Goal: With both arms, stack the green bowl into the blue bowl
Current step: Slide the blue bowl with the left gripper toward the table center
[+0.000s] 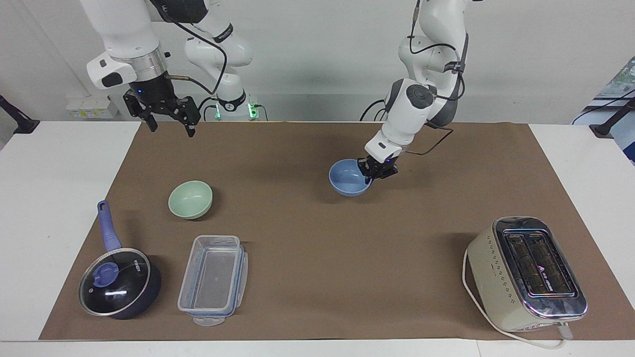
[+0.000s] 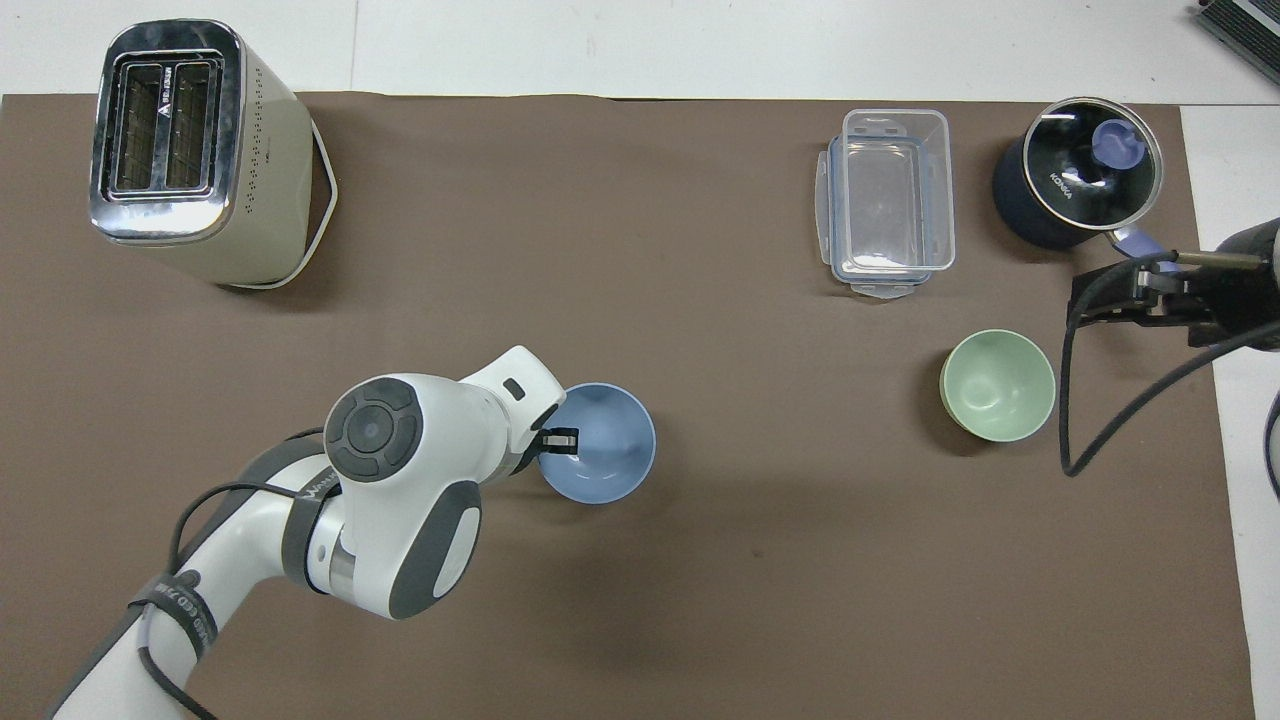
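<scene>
My left gripper [image 1: 369, 177] [image 2: 556, 441] is shut on the rim of the light blue bowl [image 1: 348, 179] [image 2: 602, 446], one finger inside it, holding it just above the brown mat near the table's middle. The pale green bowl [image 1: 190, 199] [image 2: 997, 384] stands upright on the mat toward the right arm's end. My right gripper [image 1: 168, 115] [image 2: 1150, 297] hangs open and empty high over the mat's edge at that end, while the right arm waits.
A lidded dark saucepan [image 1: 118, 282] [image 2: 1078, 186] and a clear plastic container [image 1: 213, 278] [image 2: 888, 202] sit farther from the robots than the green bowl. A cream toaster [image 1: 526, 271] [image 2: 195, 150] with its cord stands at the left arm's end.
</scene>
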Motion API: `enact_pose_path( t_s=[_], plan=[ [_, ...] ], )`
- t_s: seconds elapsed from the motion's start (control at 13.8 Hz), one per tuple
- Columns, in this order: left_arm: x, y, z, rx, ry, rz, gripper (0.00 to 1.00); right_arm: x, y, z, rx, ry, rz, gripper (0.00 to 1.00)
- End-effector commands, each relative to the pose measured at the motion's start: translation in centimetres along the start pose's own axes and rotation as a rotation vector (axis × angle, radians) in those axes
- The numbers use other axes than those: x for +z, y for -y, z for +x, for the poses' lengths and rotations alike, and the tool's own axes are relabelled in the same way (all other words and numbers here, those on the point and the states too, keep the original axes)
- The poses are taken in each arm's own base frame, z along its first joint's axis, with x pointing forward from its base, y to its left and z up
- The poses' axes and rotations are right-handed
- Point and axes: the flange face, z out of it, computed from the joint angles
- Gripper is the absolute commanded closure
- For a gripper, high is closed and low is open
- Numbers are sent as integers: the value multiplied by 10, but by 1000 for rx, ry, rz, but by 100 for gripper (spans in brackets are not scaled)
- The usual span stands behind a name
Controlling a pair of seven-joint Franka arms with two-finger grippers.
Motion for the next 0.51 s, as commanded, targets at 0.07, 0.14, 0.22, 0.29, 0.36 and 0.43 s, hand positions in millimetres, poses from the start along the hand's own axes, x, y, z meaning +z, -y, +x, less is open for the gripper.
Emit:
enact_pose_path(
  t_s=[0.07, 0.14, 0.22, 0.29, 0.36, 0.43],
  plan=[
    [21, -8, -10, -8, -7, -6, 100, -3, -5, 1, -15, 5, 4, 0],
    [26, -7, -11, -9, -8, -4, 100, -3, -5, 1, -15, 4, 4, 0],
    [29, -7, -10, -9, -10, -3, 100, -3, -6, 1, -14, 5, 4, 0],
    [30, -8, -9, -3, -16, -4, 33, -3, -6, 1, -14, 5, 4, 0],
    [28, -8, -6, -8, -17, -5, 0, -3, -7, 1, -12, 5, 4, 0],
    [24, -3, -1, -20, -20, -6, 0, -3, -7, 1, -12, 5, 4, 0]
  ],
)
